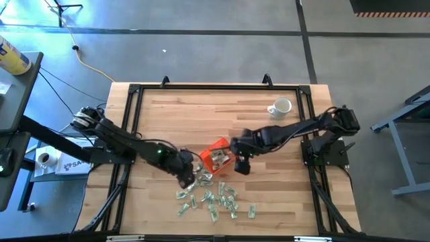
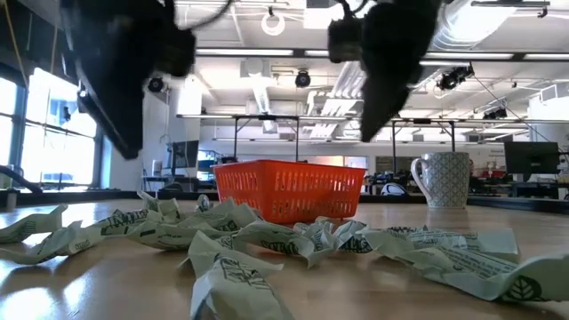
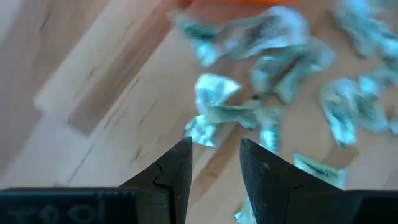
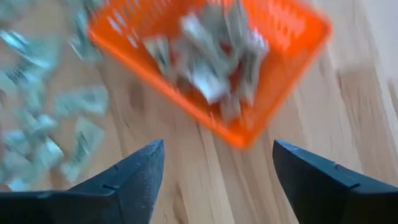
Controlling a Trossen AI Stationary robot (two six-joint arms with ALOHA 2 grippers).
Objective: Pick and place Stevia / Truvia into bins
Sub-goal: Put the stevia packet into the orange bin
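Many pale green and white Stevia sachets (image 1: 215, 198) lie loose on the wooden table near its front edge. Just beyond them stands the orange tray (image 1: 209, 147), with several sachets (image 4: 211, 56) lying in it. My left gripper (image 3: 214, 144) hangs open above the left end of the loose pile, pointing steeply down, with nothing between its fingers. My right gripper (image 4: 217, 146) hangs wide open just to the right of the tray's near corner (image 4: 239, 138), above bare wood, also with nothing in it.
A white mug (image 1: 281, 107) stands at the table's far right. A black frame (image 1: 134, 91) runs around the tabletop. Bare wood lies across the far half and at the left.
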